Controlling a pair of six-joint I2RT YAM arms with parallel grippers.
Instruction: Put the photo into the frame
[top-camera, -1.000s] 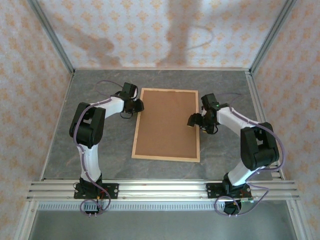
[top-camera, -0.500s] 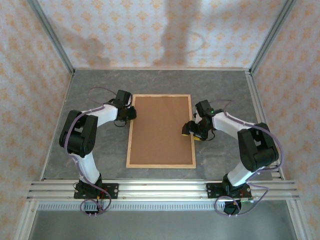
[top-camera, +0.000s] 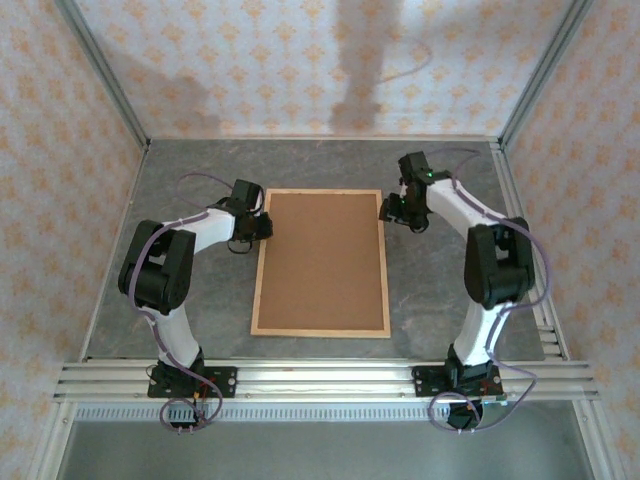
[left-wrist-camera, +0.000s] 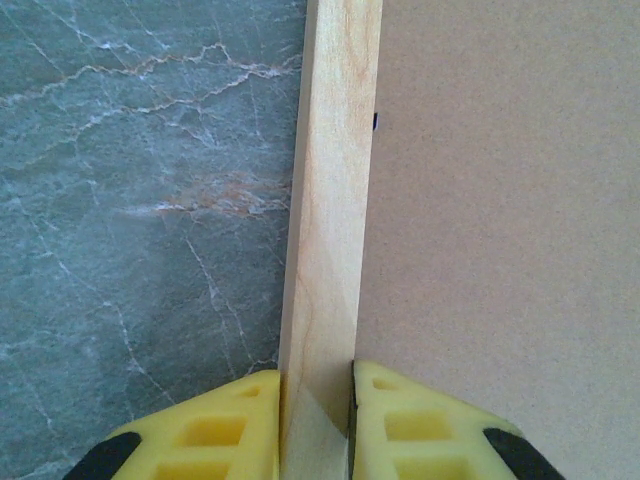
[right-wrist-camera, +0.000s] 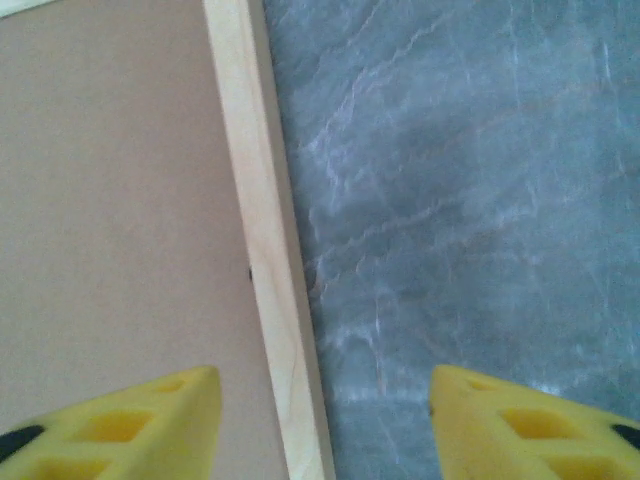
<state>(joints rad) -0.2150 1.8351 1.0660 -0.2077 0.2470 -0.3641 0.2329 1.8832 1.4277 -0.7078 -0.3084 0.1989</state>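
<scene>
The frame (top-camera: 320, 332) of light wood lies flat in the middle of the table, filled by a plain brown backing board (top-camera: 320, 260). My left gripper (top-camera: 262, 226) is shut on the frame's left strip (left-wrist-camera: 330, 200), one yellow finger (left-wrist-camera: 200, 435) on the table side and the other over the board (left-wrist-camera: 500, 200). My right gripper (top-camera: 388, 210) stands open at the far end of the right strip (right-wrist-camera: 265, 250). It straddles the strip without touching it: one finger (right-wrist-camera: 130, 420) is over the board and the other is over the table. The photo is hidden.
Bare grey marbled table (top-camera: 440, 290) lies on both sides of the frame. Patterned walls and metal corner posts (top-camera: 105, 80) enclose the space, and an aluminium rail (top-camera: 320, 378) carrying both arm bases runs along the near edge.
The frame has shifted left and squared up with the table. My right gripper has moved from the middle of the right strip to its far end, jaws narrowing. My left gripper holds its grip.
</scene>
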